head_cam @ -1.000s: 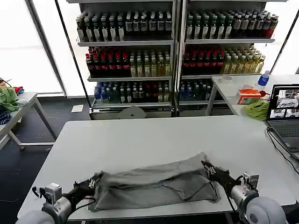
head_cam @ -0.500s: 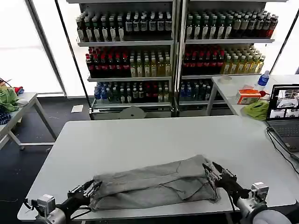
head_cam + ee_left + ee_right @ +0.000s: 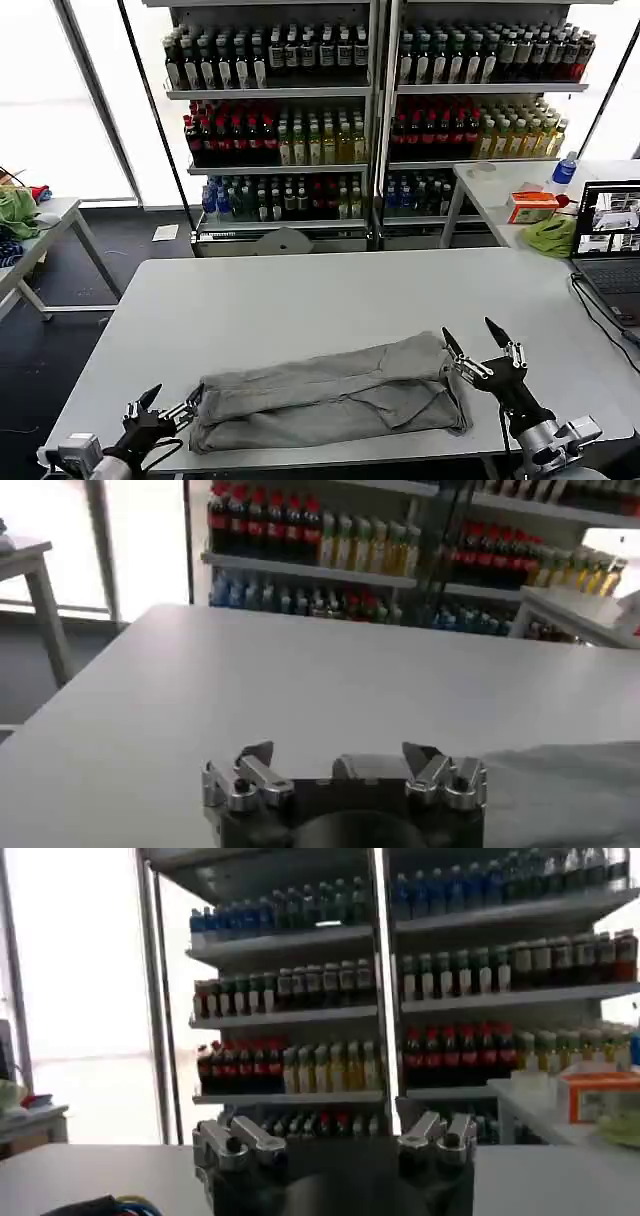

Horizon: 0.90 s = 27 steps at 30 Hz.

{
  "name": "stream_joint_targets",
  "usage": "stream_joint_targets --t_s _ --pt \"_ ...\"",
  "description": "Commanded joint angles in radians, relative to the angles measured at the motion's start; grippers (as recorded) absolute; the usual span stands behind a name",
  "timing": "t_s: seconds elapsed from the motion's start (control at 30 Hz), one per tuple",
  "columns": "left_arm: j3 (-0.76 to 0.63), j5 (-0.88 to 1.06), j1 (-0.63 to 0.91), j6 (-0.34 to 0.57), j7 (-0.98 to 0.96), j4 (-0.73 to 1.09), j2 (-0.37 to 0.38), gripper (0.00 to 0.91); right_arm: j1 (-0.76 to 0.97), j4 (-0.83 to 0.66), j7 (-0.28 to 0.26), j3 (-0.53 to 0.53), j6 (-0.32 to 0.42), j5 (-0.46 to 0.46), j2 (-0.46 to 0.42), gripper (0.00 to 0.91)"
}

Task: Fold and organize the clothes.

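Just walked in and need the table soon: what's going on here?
The robot is folding a grey T-shirt that lies in a long folded band on the near part of the table. Both grippers are open and off the cloth: the left gripper at one end, the right gripper raised at the other.

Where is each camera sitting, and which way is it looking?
Head view: up on the robot's head, looking down at the white table with the grey T-shirt; left gripper and right gripper sit open at its ends.
Left wrist view: low over the table, facing the drink shelves; left gripper's fingers show.
Right wrist view: tilted up toward the shelves; right gripper's fingers show.
All views share the drink shelves.
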State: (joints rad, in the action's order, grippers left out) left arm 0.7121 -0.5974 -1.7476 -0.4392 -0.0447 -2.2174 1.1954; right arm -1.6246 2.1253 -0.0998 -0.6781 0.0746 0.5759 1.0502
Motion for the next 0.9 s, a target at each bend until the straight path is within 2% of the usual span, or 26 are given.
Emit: stream_joint_targets --t_s 0.03,0.27,0.3,0.33,0.37,0.47,0.5,0.7,0.77,0.9 --pt "-0.133 0.110 -0.016 0.102 -0.021 0.043 0.132 0.907 -0.016 -0.015 0.007 -0.006 0.106 -0.048 0.019 0.907" --pt "-0.194 0.154 0.036 0.090 -0.024 0.056 0.151 0.907 -0.018 -0.005 0.020 -0.006 0.107 -0.026 0.024 0.907" --pt "-0.197 0.157 0.039 0.087 -0.024 0.058 0.152 0.746 -0.020 0.001 0.021 -0.008 0.105 -0.017 0.024 0.907" --pt "-0.200 0.163 0.045 0.086 -0.025 0.066 0.152 0.675 -0.021 0.005 0.021 -0.009 0.105 -0.014 0.024 0.907" --pt "-0.200 0.166 0.057 0.088 -0.024 0.086 0.153 0.554 -0.021 0.006 0.021 -0.009 0.105 -0.010 0.023 0.907" --pt "-0.196 0.163 0.065 0.090 -0.026 0.120 0.152 0.423 -0.022 0.007 0.018 -0.010 0.105 -0.005 0.021 0.907" --pt "-0.195 0.163 0.066 0.090 -0.025 0.124 0.151 0.322 -0.022 0.007 0.018 -0.009 0.105 -0.002 0.021 0.907" --pt "-0.183 0.150 0.063 0.087 -0.021 0.151 0.152 0.131 -0.019 0.005 0.017 -0.006 0.104 0.003 0.020 0.907" --pt "-0.183 0.140 0.063 0.087 -0.019 0.157 0.154 0.040 -0.017 0.006 0.018 -0.004 0.104 0.003 0.020 0.907" --pt "-0.187 0.133 0.063 0.091 -0.016 0.155 0.158 0.010 -0.016 0.011 0.016 -0.004 0.098 0.005 0.019 0.907"
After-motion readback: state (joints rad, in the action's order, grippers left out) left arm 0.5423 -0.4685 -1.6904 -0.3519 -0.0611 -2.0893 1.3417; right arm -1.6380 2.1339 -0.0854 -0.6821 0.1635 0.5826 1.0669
